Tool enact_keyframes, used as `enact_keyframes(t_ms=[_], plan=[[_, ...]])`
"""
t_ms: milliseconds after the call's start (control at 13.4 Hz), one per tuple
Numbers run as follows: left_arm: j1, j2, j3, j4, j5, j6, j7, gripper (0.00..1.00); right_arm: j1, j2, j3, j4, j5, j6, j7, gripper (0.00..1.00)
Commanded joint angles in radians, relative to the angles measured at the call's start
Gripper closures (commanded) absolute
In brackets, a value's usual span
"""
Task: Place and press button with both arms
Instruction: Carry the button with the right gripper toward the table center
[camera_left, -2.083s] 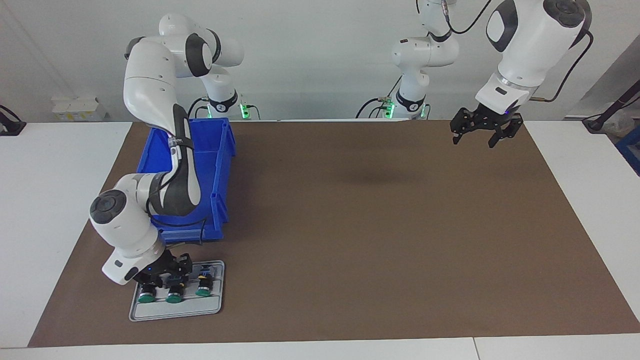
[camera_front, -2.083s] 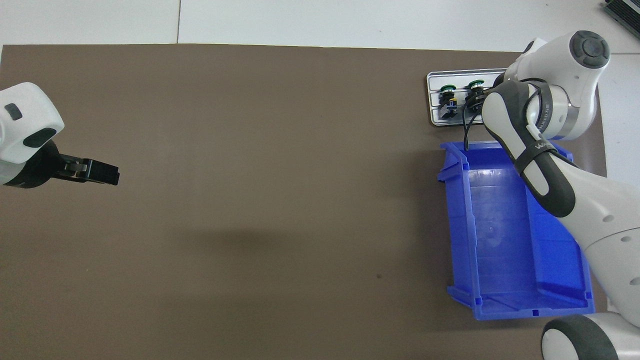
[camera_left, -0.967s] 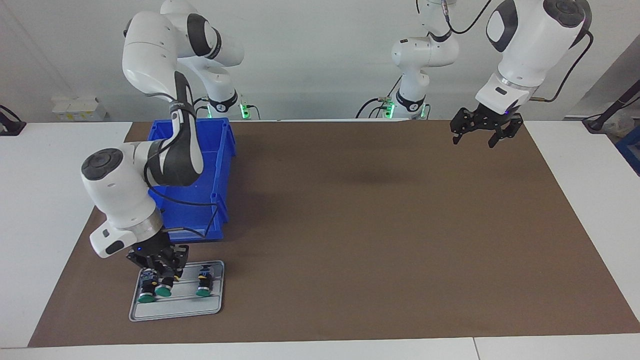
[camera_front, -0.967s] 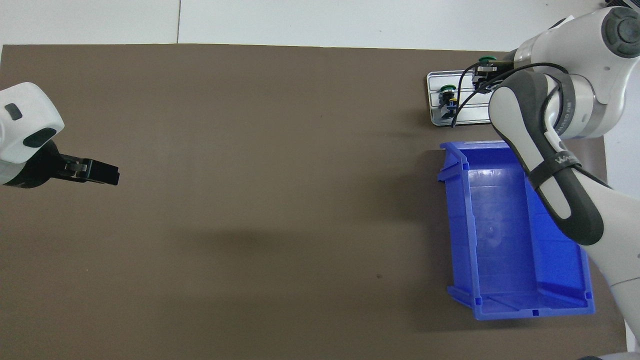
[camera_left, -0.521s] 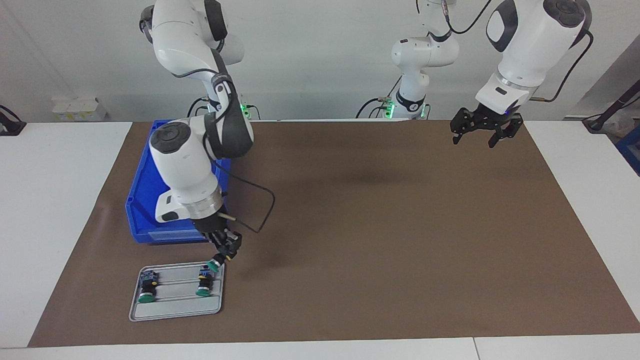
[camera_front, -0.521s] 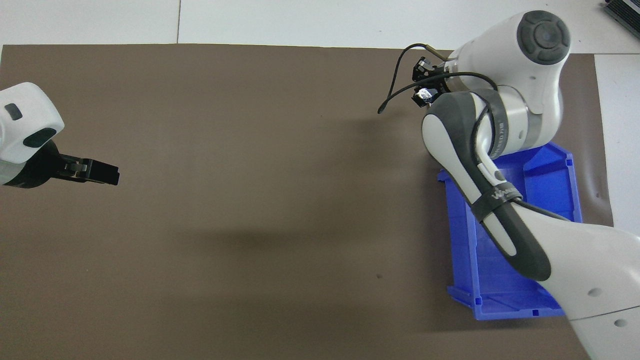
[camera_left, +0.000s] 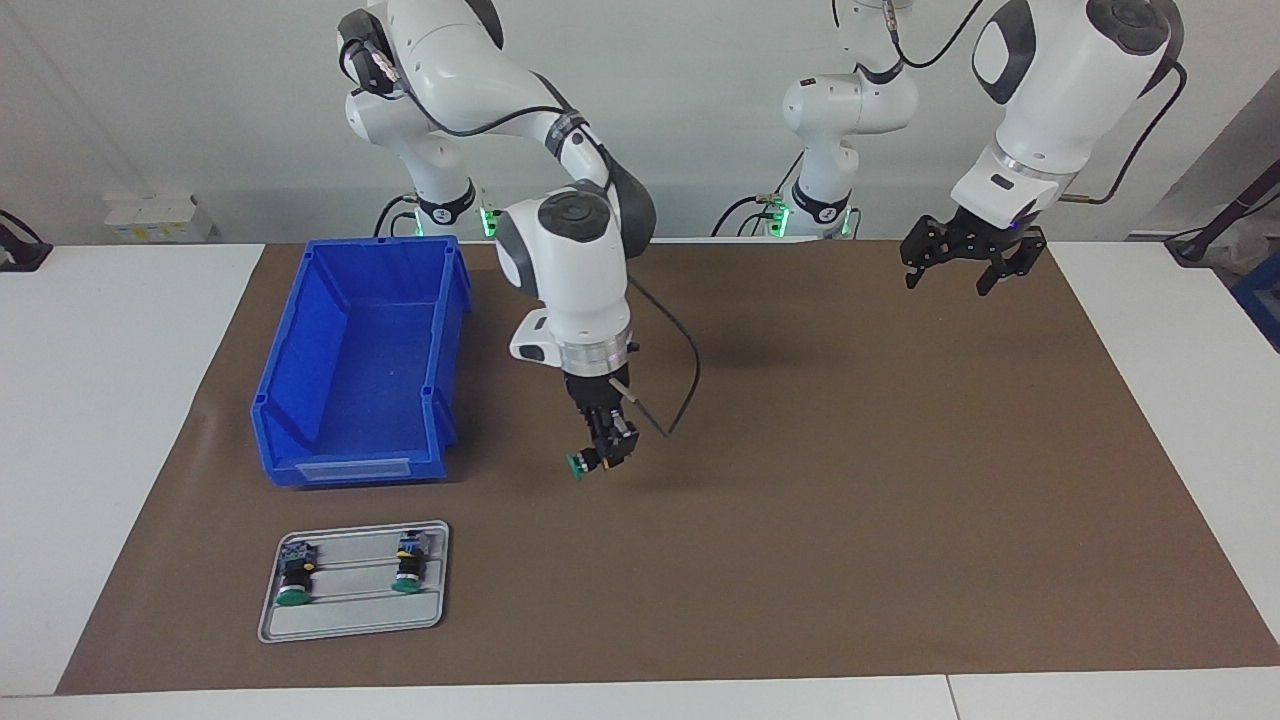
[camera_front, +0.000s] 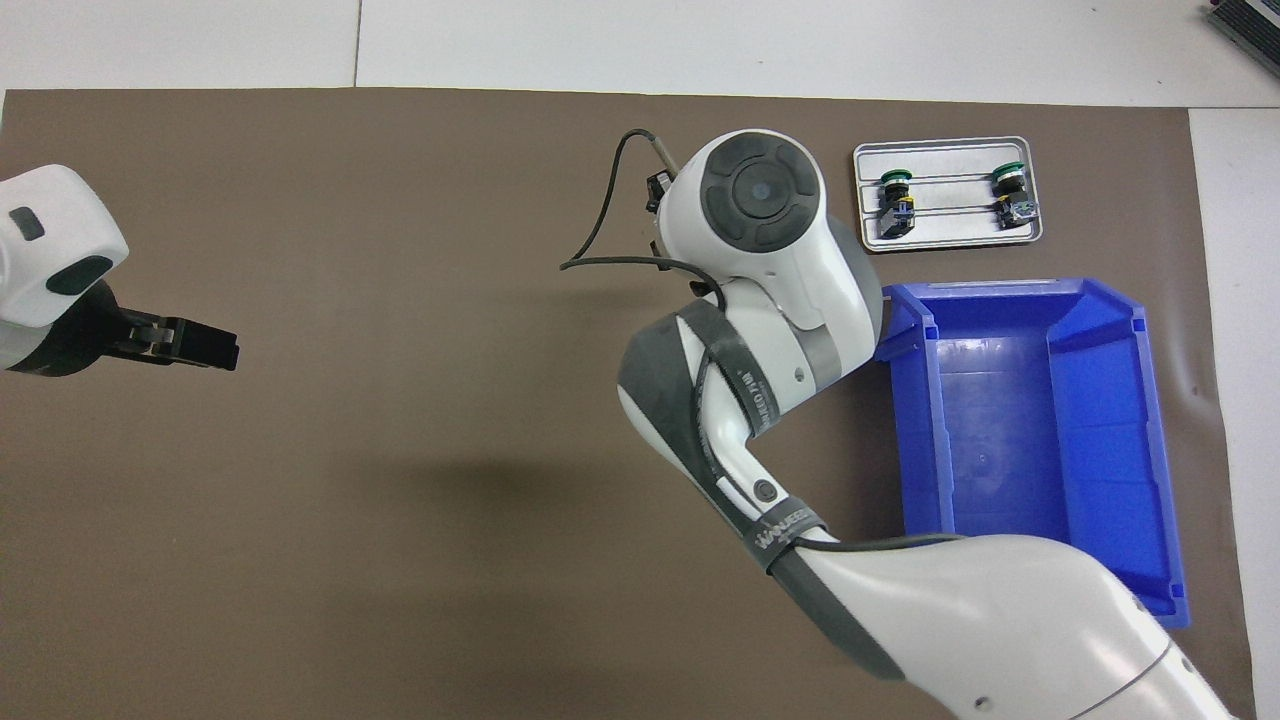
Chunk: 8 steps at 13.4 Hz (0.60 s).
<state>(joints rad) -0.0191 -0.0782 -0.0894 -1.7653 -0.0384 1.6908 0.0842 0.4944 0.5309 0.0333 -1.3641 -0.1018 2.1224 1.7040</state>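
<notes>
Hanging over the bare brown mat (camera_left: 800, 520) in the facing view, the right gripper (camera_left: 603, 455) points downward with its fingers clamped on the button (camera_left: 580, 464), whose green cap sticks out sideways toward the right arm's end of the table. Beside that gripper, toward the same end, sits the blue bin (camera_left: 355, 360), and farther from the robots than the bin lies the grey tray (camera_left: 350, 620) with two other buttons (camera_left: 293, 578) lying in it. The left gripper (camera_left: 957, 268) waits in the air over the mat's edge at the left arm's end, its fingers spread apart and holding nothing.

Looking from overhead, the right arm's wrist housing covers the right gripper and the held button, so neither can be made out there. The tray (camera_front: 946, 240) lies beside that wrist, toward the right arm's end, with one button near each of its ends. The bin (camera_front: 1030, 440) sits nearer the robots than the tray. The left gripper (camera_front: 215, 348) reaches in over the mat at the left arm's end, well apart from everything else.
</notes>
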Motion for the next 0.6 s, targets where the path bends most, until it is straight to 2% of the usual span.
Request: enact_keyframes(t_ms=[0, 223, 521], plan=[[0.008, -0.022, -0.004, -0.028, 0.005, 0.018, 0.006, 0.00, 0.055, -0.008, -0.004, -0.012, -0.027, -0.004, 0.162, 1.00], [0.008, -0.022, -0.004, -0.028, 0.005, 0.018, 0.006, 0.00, 0.105, 0.030, -0.001, 0.005, -0.030, -0.004, 0.378, 1.00], [0.008, -0.022, -0.004, -0.028, 0.005, 0.018, 0.006, 0.00, 0.156, 0.099, 0.005, 0.054, -0.019, 0.011, 0.520, 1.00]])
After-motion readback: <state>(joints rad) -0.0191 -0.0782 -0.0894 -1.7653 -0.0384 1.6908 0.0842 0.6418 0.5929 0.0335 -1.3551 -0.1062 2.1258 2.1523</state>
